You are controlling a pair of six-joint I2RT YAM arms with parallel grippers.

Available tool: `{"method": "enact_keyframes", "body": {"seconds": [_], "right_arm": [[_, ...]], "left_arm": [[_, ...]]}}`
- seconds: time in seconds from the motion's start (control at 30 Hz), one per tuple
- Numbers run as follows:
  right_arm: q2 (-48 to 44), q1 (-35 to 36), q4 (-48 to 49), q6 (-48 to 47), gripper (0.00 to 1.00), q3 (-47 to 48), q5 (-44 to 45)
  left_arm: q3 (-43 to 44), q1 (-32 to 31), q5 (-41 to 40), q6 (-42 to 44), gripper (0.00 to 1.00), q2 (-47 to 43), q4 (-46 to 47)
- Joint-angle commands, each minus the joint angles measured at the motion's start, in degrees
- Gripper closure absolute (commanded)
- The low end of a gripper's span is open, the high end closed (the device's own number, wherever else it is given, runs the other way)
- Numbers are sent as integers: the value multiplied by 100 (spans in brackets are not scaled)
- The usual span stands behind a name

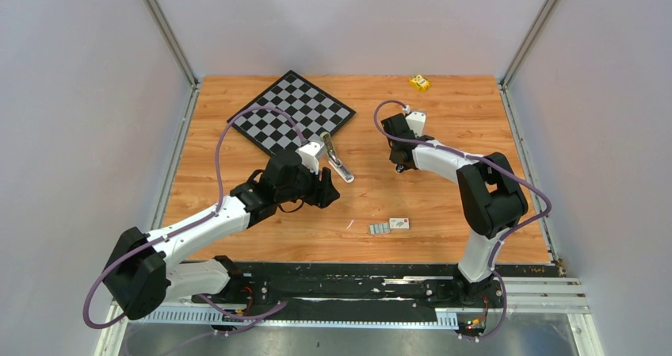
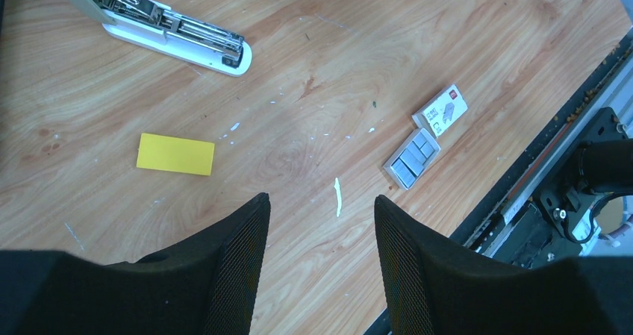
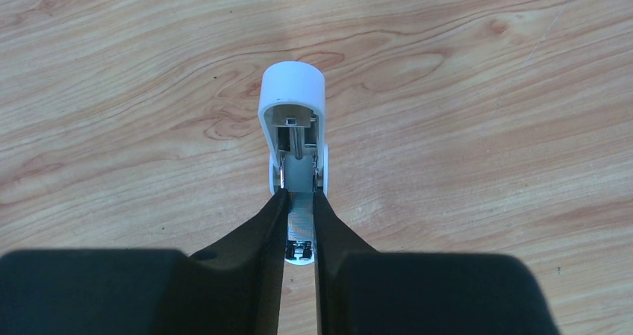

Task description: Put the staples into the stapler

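Top external view is showing the stapler (image 1: 337, 160) lying hinged open on the table (image 1: 444, 205) near the middle, just right of the checkerboard's (image 1: 292, 112) near corner. The left gripper (image 1: 323, 191) is sitting just on the near side of it. The staples (image 1: 379, 229) are lying closer to the near edge, beside a small white box (image 1: 399, 223), and a yellow block (image 1: 420, 82) is resting at the far edge. The right gripper (image 1: 401, 164) is pointing down, right of the stapler and apart from it; whatever it is gripping is hidden from above.

Left wrist view is showing the left jaws standing wide apart with nothing between them. It is also revealing a flat yellow card (image 2: 175, 154) that the overhead view is missing, and the staples as grey strips in a little tray touching the box.

Right wrist view is showing the right fingers (image 3: 272, 215) pinching the metal channel of a white round-ended piece (image 3: 292, 96), possibly a second stapler seen end-on.
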Motion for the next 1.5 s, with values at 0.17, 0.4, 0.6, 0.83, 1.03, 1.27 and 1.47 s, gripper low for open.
{"method": "enact_keyframes", "body": {"seconds": [0.17, 0.4, 0.6, 0.83, 1.03, 1.27, 1.47], "right_arm": [[6, -103, -182, 84, 82, 69, 96], [-52, -105, -204, 68, 82, 153, 114], [-50, -101, -206, 84, 82, 149, 101], [-65, -105, -214, 78, 82, 149, 112], [-44, -115, -216, 144, 82, 151, 97], [29, -110, -222, 252, 82, 106, 58], [43, -118, -226, 275, 82, 104, 30]], "left_arm": [[-105, 45, 9, 42, 44, -97, 63], [-140, 45, 6, 25, 44, -119, 74], [-138, 43, 3, 26, 44, -132, 72], [-139, 44, -2, 32, 44, -140, 72], [-118, 45, 6, 47, 44, -133, 73], [-115, 45, 6, 56, 44, -121, 65], [-103, 45, -18, 75, 44, -120, 46]]}}
